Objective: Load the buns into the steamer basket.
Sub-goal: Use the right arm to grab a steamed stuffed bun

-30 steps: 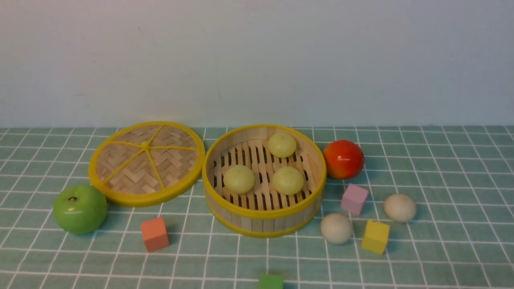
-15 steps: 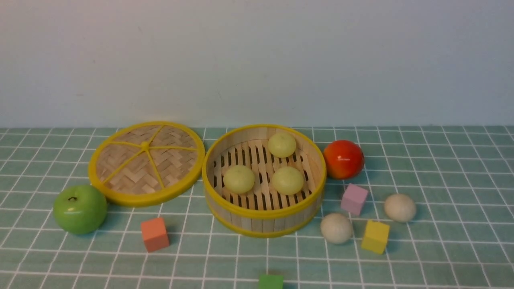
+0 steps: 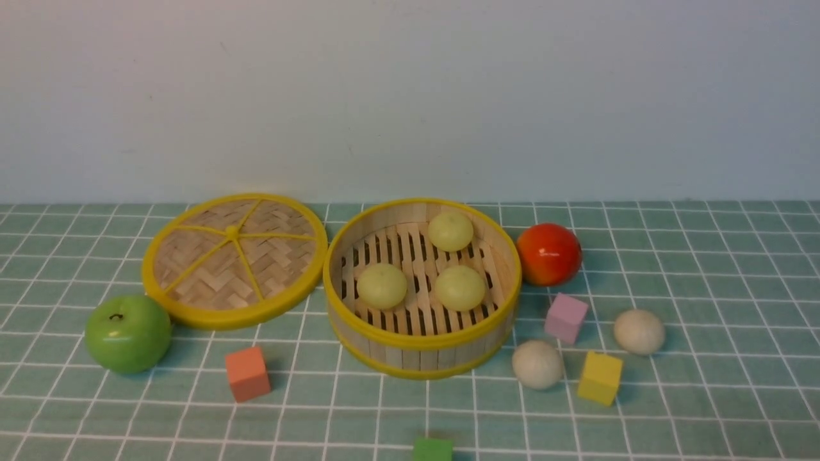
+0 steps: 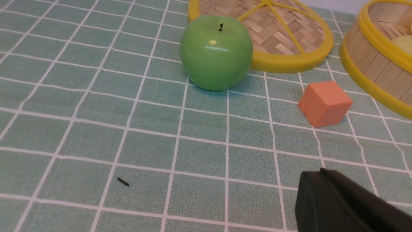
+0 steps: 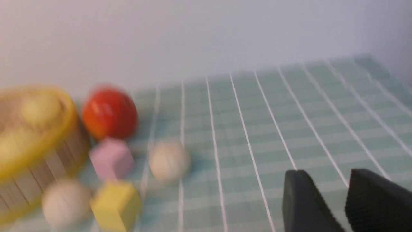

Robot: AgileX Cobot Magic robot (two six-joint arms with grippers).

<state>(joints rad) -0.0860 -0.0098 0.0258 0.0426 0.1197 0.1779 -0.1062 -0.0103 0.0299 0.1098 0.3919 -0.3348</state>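
Judging by the layout, down to the last two buns. Count three yellow-green buns already on the slats inside the steamer basket; find the other two, off-white, out on the worktop to the right of it.

Use the right claw, seen with jaws part open and nothing between them, low over bare worktop and apart from the buns; allow for heavy blur in its wrist view. Leave the left claw alone: closed, empty, over by the orange cube and the apple, on the wrong side.

Start with the nearer bun, close to the basket wall. Come down from straight above, straddle the widest part and close gently, as probably smooth and apt to roll. Lift clear of the yellow rim before crossing, then set down on a bare patch of slats, not on another bun.

Mind the yellow cube just beside that bun and the pink cube just behind it; turn the jaws to miss both. Take the farther bun second, again watching both cubes on its basket side.

Ignore the red fruit against the basket's right wall, touching or not, cannot tell. Ignore likewise the lid and the green cube.
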